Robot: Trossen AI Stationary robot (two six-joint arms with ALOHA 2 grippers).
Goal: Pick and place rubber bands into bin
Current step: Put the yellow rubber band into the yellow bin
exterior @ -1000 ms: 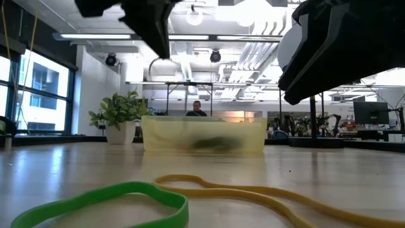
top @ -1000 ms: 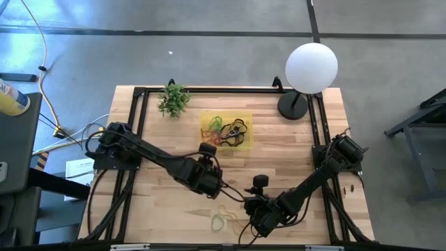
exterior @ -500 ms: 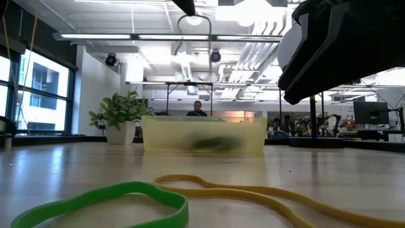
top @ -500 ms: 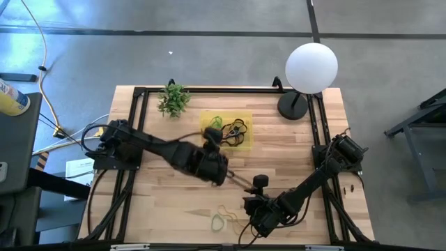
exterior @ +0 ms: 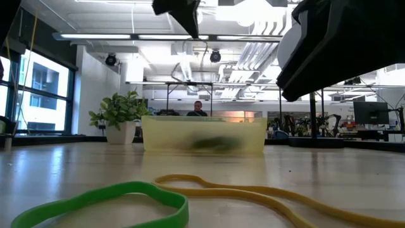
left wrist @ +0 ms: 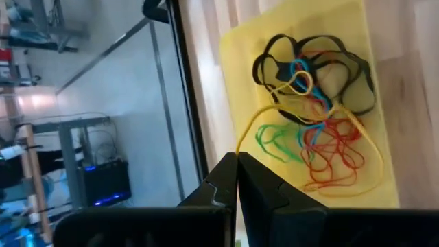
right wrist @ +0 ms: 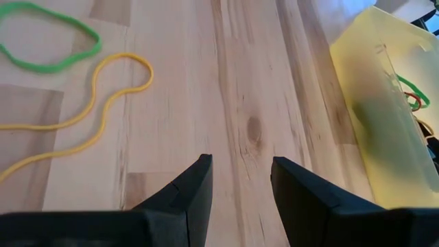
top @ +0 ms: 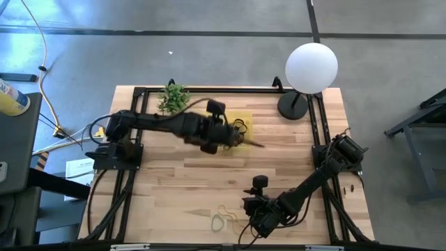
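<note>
The bin (top: pixel 242 120) is a shallow yellow tray at the far middle of the table, with a tangle of black, red, green and blue rubber bands (left wrist: pixel 322 130) in it. My left gripper (top: pixel 235 137) is over the bin, shut on a yellow rubber band (left wrist: pixel 274 108). My right gripper (right wrist: pixel 240 175) is open and empty, low over the near part of the table (top: pixel 256 220). Ahead of it, a green band (right wrist: pixel 48 48) and a long yellow band (right wrist: pixel 92 103) lie flat on the wood. They also show in the high view, green (top: pixel 218 223) and yellow (top: pixel 227 211). My left gripper pinches the yellow band between its two fingertips, at one end of the loop (left wrist: pixel 238 149). The fingers come from above, slanting down toward the bin. The band is lifted clear of the table and its loop (left wrist: pixel 374 154) hangs slack over the pile in the bin.
A small green plant (top: pixel 173 99) stands at the far left. A lamp with a white globe (top: pixel 311 67) stands at the far right. Black frame rails (top: pixel 136 132) run along the table's left, right and far sides. In the low view the bin (exterior: pixel 202 134) stands beyond the two loose bands.
My left gripper has gone from the middle of the table toward the far edge, carrying the yellow band, and now is over the bin. It has stayed shut. The band has been carried clear of the table.
</note>
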